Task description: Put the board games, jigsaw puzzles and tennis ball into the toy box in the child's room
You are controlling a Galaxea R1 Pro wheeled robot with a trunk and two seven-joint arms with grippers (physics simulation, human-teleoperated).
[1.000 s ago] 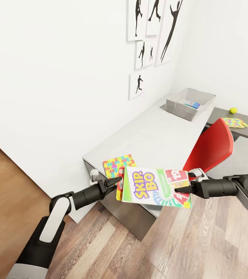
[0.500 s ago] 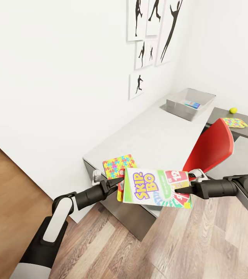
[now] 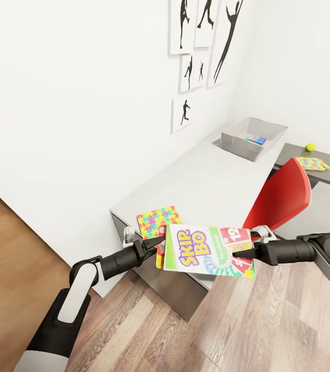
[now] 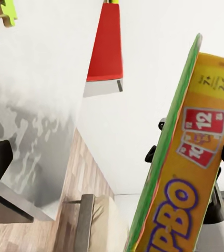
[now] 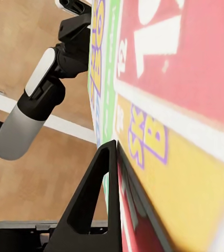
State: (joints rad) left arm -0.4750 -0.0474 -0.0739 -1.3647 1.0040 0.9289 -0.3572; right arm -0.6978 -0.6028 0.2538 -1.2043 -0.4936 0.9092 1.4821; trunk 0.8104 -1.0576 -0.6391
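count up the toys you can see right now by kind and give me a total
Board games: 2, SKIP BO, blue one in the toy box
Puzzles: 2
Tennis ball: 1
Total: 5

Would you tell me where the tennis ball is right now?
In the head view, the tennis ball sits far right on the table's dark wing, just behind a jigsaw puzzle.
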